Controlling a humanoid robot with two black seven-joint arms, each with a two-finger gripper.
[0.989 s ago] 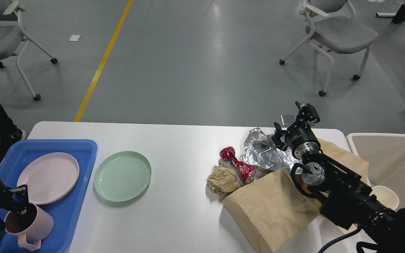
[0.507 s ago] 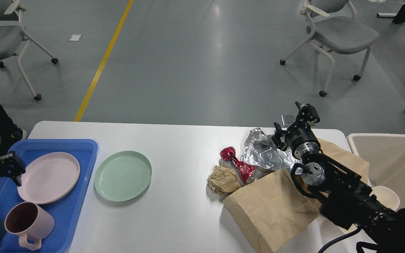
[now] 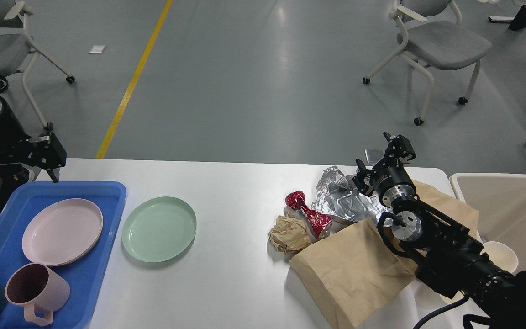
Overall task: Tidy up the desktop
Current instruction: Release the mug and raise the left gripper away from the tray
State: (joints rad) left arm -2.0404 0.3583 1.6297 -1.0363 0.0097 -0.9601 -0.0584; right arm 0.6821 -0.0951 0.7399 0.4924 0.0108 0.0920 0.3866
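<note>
The desktop fills the lower middle of my head view, white and wide, running from the blue tray on its left end over to the beige bin just off its right edge. On the tray there's a pink plate and a pink mug standing upright near the front. A green plate sits on the bare table just beside the tray, not touching it.

Over on the right side it's a mess: a crumpled brown paper ball touching a red foil wrapper, then a sheet of silver foil behind that, and a big brown paper bag lying flat, partly under my right arm.

My right gripper hangs over the far edge of the foil, jaws spread apart, nothing in them. My left gripper is up at the table's far left corner above the tray, holding nothing; its jaws are wide open
</note>
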